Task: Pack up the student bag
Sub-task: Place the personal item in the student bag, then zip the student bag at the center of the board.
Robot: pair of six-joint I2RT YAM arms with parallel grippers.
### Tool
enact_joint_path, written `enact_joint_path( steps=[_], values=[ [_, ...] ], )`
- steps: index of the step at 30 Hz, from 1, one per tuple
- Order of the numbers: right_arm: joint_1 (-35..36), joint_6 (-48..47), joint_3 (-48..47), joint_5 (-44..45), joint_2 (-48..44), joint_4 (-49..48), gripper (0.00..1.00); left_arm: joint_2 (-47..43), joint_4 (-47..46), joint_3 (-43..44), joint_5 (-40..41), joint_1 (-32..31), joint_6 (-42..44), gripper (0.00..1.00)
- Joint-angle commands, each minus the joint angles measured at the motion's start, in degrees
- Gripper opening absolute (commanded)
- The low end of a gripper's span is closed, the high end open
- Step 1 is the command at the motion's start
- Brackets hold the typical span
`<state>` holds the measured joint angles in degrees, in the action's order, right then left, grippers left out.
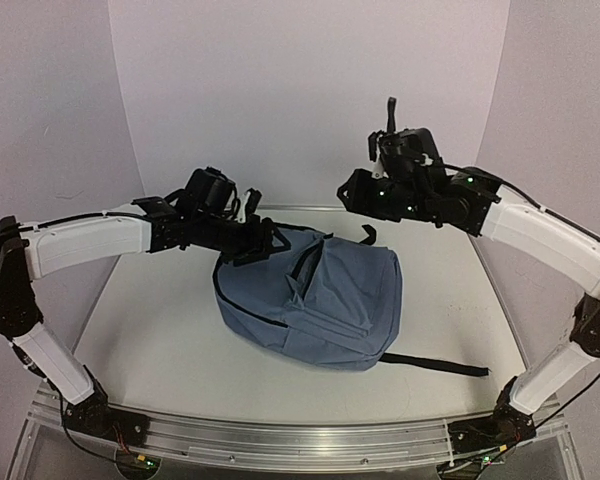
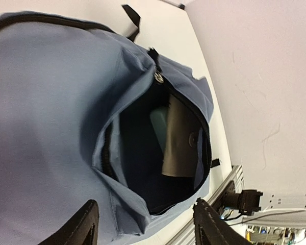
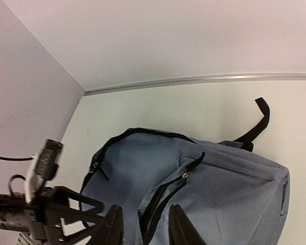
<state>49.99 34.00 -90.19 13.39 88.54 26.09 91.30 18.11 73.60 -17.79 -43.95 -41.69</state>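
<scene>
The student bag point(image 1: 315, 300) lies slumped on its side in the middle of the white table point(image 1: 160, 340), with one black strap point(image 1: 435, 363) trailing out flat toward the right arm's side and its short carry loop point(image 1: 368, 233) sticking up at the far edge.

The left gripper point(image 2: 145, 206) hangs over the bag's left end. Its two fingers are spread wide, released, with nothing between them. Directly below it, the wrist camera looks into a zipped compartment point(image 2: 143, 194) that gapes open, its metal zipper pull point(image 2: 158, 77) resting at the top of the opening. Inside, against the dark lining, a dark flat item point(image 2: 181, 148) leans beside something pale point(image 2: 159, 122); what either of them is cannot be made out in the shadow.

The right gripper point(image 3: 145, 217) hovers in the air above the bag's far right side, well clear of the fabric. Its fingers are parted by a narrower gap and grasp nothing.
</scene>
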Motion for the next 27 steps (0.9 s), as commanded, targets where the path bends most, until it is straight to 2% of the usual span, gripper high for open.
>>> enact_joint_path(
  steps=[1,5,9,15,21,27],
  values=[
    [-0.62,-1.32,1.09,-4.48,6.39,-0.43,0.23,-2.69,4.3,-0.28,2.5,2.14,1.68,0.67],
    [-0.64,-0.77,3.83,-7.0,9.31,-1.17,0.19,-1.74,2.67,0.62,1.88,2.96,2.51,0.77],
    [-0.64,0.6,7.93,-9.5,11.09,-3.09,0.18,1.41,0.91,2.92,-1.23,3.0,3.15,0.81],
    [-0.72,1.85,12.67,-10.56,13.12,-5.07,0.18,6.96,-0.63,6.4,-4.86,2.96,4.48,0.83],
    [-1.74,2.33,13.04,-12.83,14.7,-5.39,0.19,11.1,-4.49,8.67,-8.48,2.36,4.5,0.86],
    [-2.84,3.66,15.81,-16.52,12.29,-5.21,0.22,16.51,-7.99,12.84,-9.2,1.73,3.57,0.86]
  ],
)
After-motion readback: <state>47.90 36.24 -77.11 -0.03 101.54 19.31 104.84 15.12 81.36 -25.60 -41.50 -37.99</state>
